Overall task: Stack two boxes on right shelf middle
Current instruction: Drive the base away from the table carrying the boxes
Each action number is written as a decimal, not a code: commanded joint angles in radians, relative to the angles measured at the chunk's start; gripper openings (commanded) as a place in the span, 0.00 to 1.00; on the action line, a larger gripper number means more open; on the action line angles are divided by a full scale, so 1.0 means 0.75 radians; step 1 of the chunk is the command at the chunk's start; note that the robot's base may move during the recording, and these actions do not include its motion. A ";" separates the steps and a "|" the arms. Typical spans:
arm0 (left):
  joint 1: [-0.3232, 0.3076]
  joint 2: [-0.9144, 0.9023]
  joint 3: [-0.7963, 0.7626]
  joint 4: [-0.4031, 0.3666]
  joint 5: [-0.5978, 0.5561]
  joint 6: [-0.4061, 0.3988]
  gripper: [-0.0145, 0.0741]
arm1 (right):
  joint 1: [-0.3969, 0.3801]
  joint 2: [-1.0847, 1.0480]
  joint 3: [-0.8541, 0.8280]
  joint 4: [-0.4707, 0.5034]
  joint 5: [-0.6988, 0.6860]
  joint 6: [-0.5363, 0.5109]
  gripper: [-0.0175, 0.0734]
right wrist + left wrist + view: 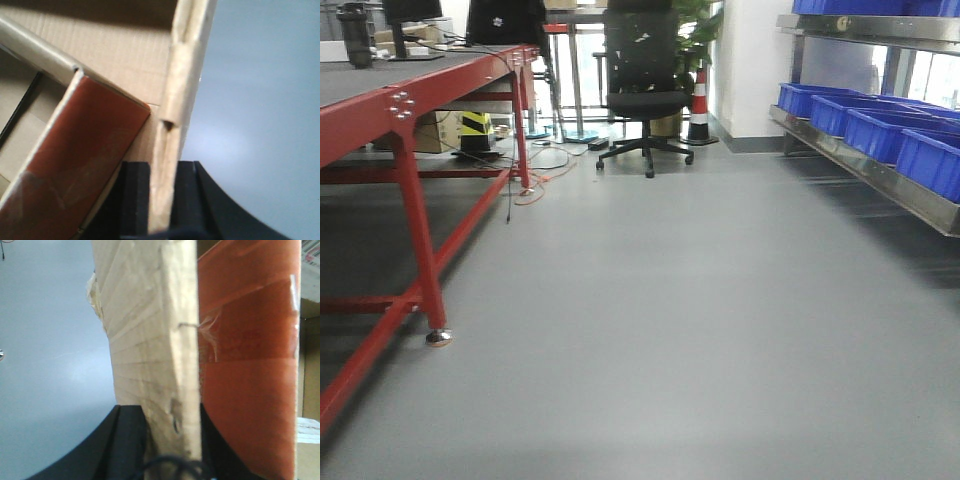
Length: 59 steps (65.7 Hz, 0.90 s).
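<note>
Cardboard looks flimsy; your left hand (172,450) and right hand (162,200) each pinch a box (150,340) wall, so lift evenly.

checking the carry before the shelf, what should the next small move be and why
Probably turn the base right toward the shelf, keeping both grips shut. The left gripper and the right gripper each clamp a cardboard wall of a box, jaws on either side. The shelf, holding blue bins, lies off to the right, not ahead.
</note>
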 commanded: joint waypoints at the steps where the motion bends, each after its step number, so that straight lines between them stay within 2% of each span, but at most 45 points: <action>1: 0.009 -0.026 -0.020 -0.018 -0.087 0.004 0.04 | -0.010 -0.010 -0.016 -0.036 -0.049 -0.023 0.03; 59: 0.009 -0.026 -0.020 -0.018 -0.087 0.004 0.04 | -0.010 -0.010 -0.016 -0.036 -0.049 -0.023 0.03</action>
